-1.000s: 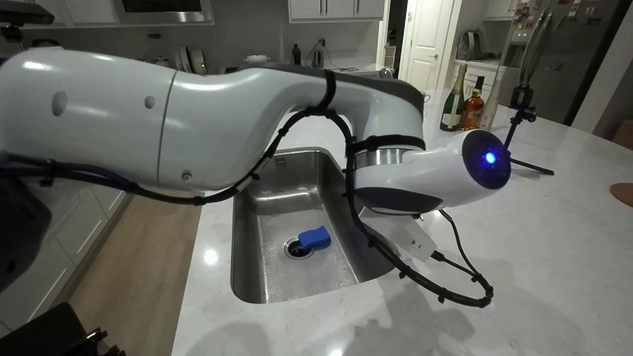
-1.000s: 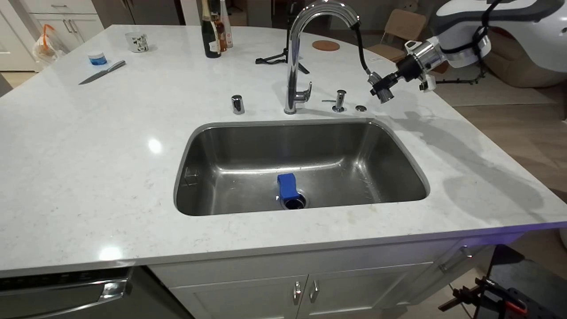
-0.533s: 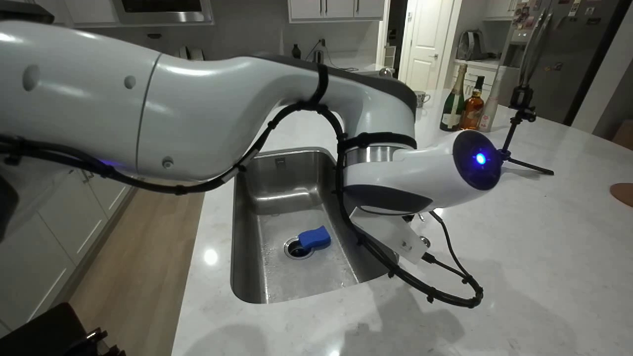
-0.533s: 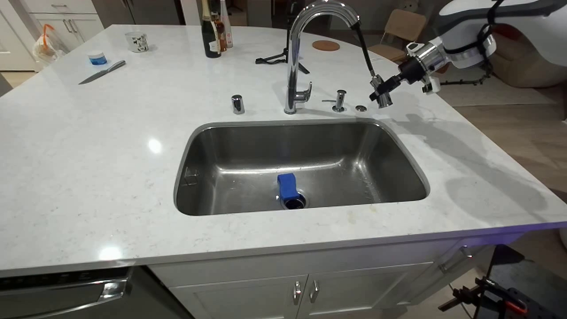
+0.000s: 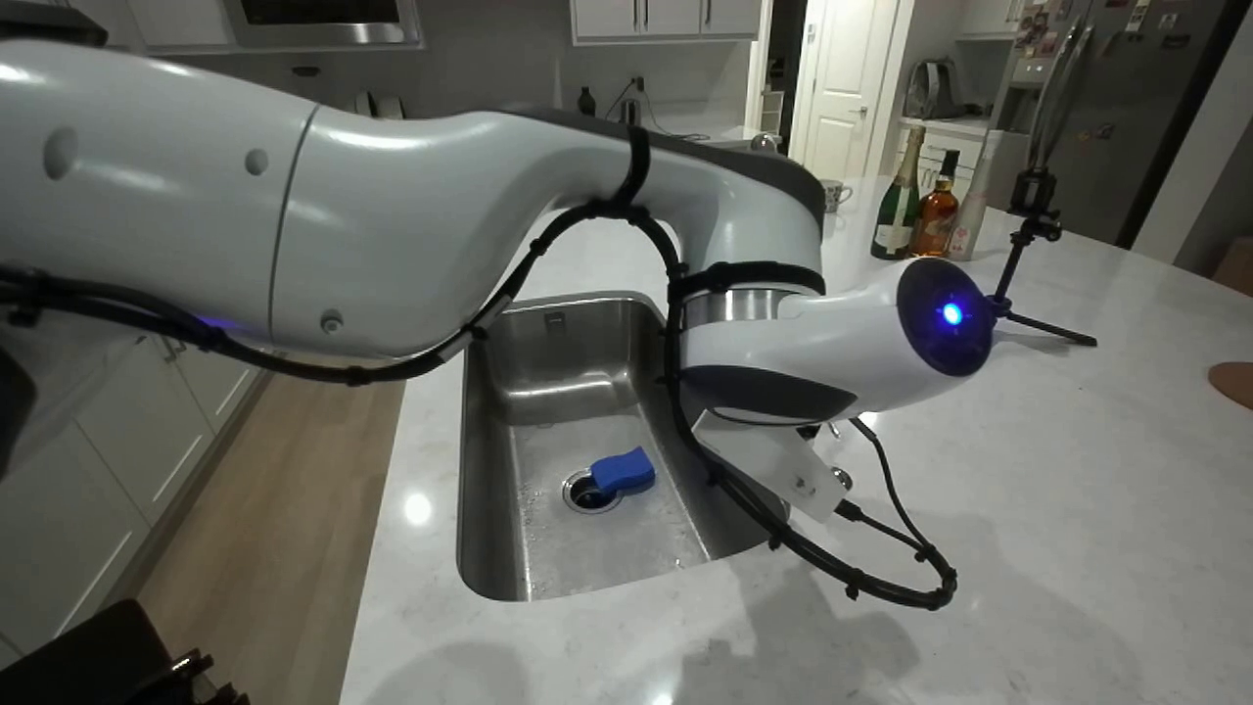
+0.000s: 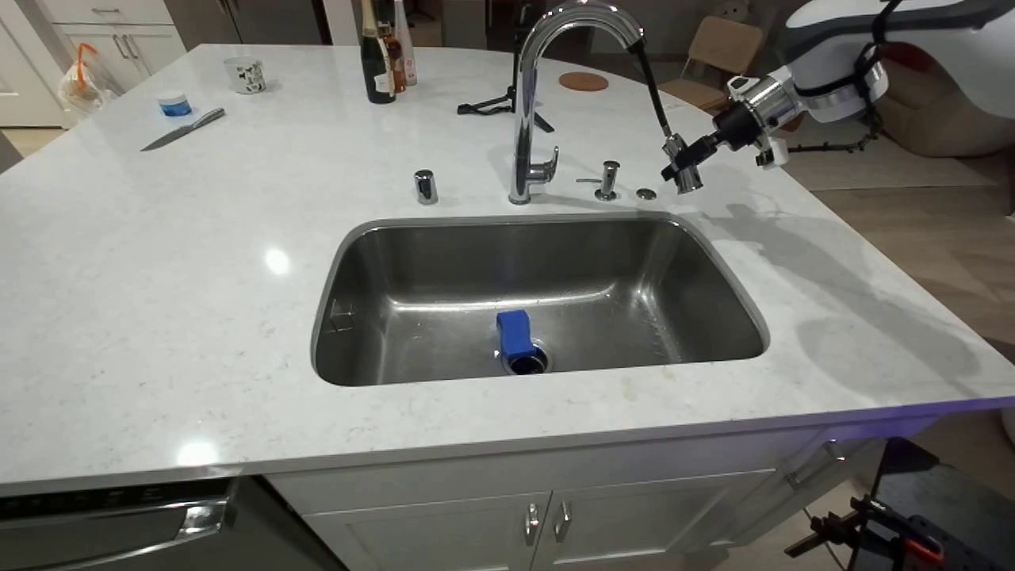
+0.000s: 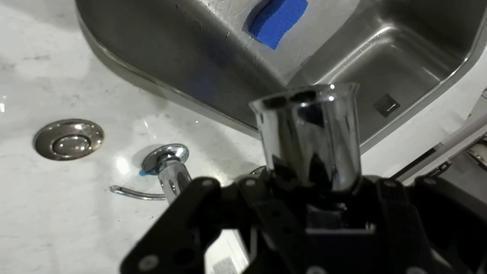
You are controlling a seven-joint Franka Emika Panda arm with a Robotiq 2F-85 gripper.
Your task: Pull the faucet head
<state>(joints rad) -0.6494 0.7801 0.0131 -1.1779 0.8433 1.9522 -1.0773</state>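
I see the pincer (image 6: 678,164) grip the head (image 7: 312,137), right in its bite. The hose (image 6: 654,93) goes up from it to the neck (image 6: 526,111), prob. tight; a hard tug might make the slick head slip & spring back.

Faucet head (image 7: 312,140) is mirror chrome and so's the neck (image 6: 525,119), but the hose (image 6: 654,95) is black and the tool (image 6: 679,165) is pretty much all black too. Desk (image 6: 198,277) is white with faint grey marbling, sink (image 6: 507,254) is silvery grey, sponge (image 6: 515,335) is seriously blue. Arm (image 5: 411,225) is white with dark grey patches plus a bright blue light (image 5: 951,313). Mug (image 6: 247,77) is white with dark splotches.
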